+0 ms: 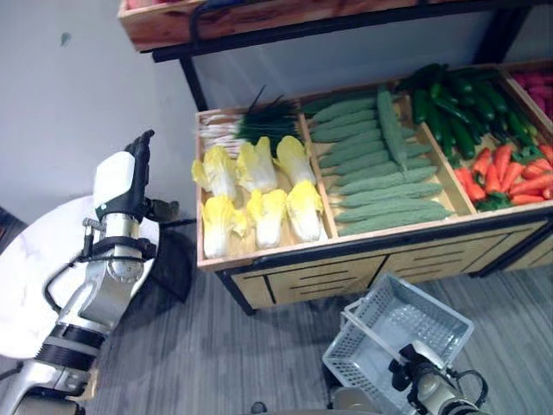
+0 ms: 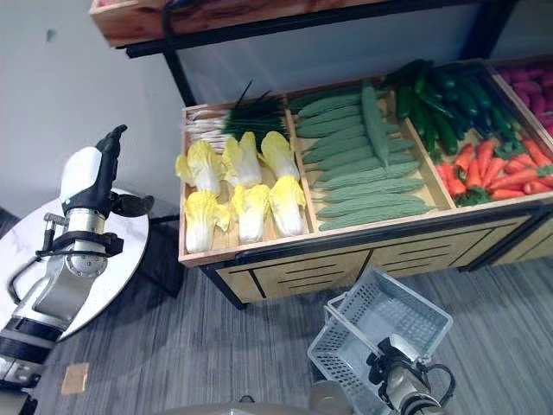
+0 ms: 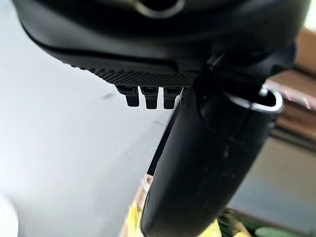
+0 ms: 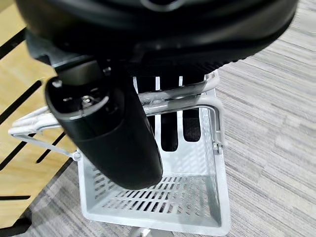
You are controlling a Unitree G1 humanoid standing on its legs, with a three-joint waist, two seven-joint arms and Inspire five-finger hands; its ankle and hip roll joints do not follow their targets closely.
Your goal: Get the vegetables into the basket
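Observation:
A wooden stand point(image 1: 346, 259) holds yellow-white cabbages point(image 1: 259, 194), long pale green gourds point(image 1: 380, 177), dark green cucumbers point(image 1: 458, 108), orange carrots point(image 1: 510, 173) and green chives point(image 1: 263, 125). Below its front, an empty grey plastic basket point(image 1: 436, 324) hangs over the floor. My right hand point(image 1: 422, 380) is shut on the basket's white handle point(image 4: 168, 96), fingers curled over it. My left hand point(image 1: 130, 173) is raised left of the cabbage bin, fingers straight and pointing forward, holding nothing.
A round white table point(image 1: 26, 277) stands at the left under my left arm. An upper wooden shelf point(image 1: 216, 19) on a black frame overhangs the back of the stand. Grey plank floor point(image 1: 216, 354) lies open before the stand.

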